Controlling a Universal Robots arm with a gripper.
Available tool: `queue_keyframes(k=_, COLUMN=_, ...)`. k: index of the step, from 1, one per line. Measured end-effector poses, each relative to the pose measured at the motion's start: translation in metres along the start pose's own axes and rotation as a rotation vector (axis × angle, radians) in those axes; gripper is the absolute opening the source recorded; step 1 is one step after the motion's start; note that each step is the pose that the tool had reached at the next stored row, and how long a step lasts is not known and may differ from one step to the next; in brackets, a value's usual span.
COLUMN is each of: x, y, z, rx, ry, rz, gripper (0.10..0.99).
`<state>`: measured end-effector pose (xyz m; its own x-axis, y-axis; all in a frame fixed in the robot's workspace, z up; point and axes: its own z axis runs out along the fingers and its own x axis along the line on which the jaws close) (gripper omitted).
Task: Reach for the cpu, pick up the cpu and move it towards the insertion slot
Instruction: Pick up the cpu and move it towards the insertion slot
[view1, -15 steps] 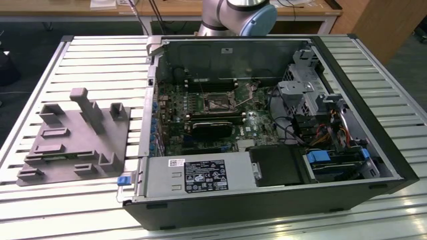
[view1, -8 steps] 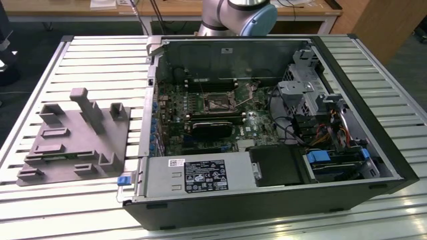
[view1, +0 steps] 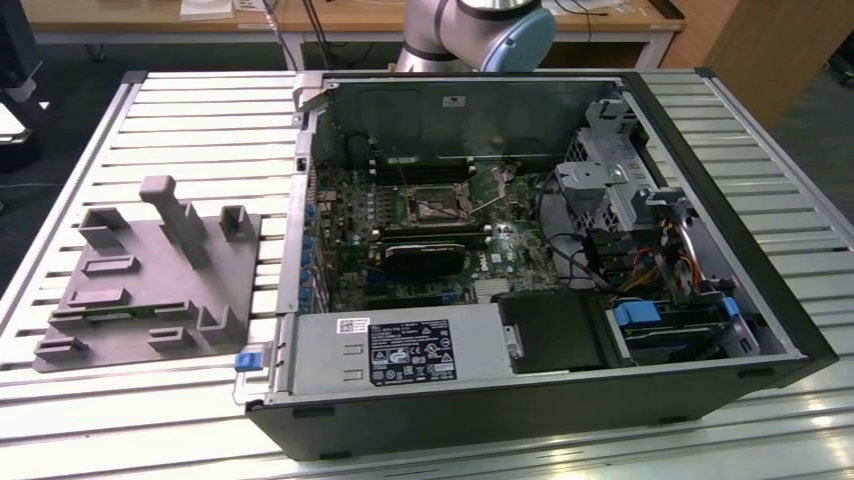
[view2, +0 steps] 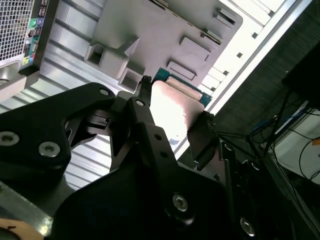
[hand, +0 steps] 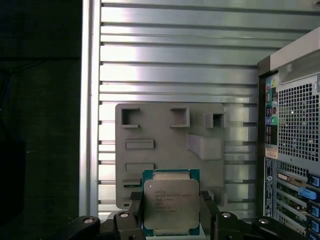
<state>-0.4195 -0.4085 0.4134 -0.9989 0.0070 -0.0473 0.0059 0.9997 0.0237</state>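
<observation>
CPU (hand: 171, 206) is clamped in your gripper (hand: 171, 200): in both wrist views the two black fingers (hand: 135, 210) press on opposite edges of the chip, with its silver-grey lid and green rim showing between them. In the second wrist view you see the CPU (view2: 172, 112) from the other side, its flat face catching the light, with one finger (view2: 142, 115) along each side of it and the gripper (view2: 176, 100) closed on it.

Behind the held chip lies the grey tray (hand: 165, 135), with its square pockets and raised blocks; the chip hangs over the tray's edge region rather than sitting in a pocket. The tray (view2: 150, 30) rests on the slatted metal table (hand: 175, 65), just beside the perforated back panel of the computer case (hand: 295, 125).

In the exterior view you find the tray (view1: 134, 290) on the table (view1: 187, 130) at the exterior view's left, with the open case (view1: 534, 420) to its right. The insertion slot (view1: 438, 205) sits on the green board inside the case, toward the far side, its shiny frame around a dark centre, well apart from the tray. The arm (view1: 474, 30) stands beyond the case's far wall.
</observation>
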Motion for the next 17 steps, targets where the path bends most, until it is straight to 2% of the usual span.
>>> queue_keyframes(k=17, x=-0.0304, y=0.0002, z=0.0014, rx=0.000, ry=0.0001, rz=0.000, gripper=0.537)
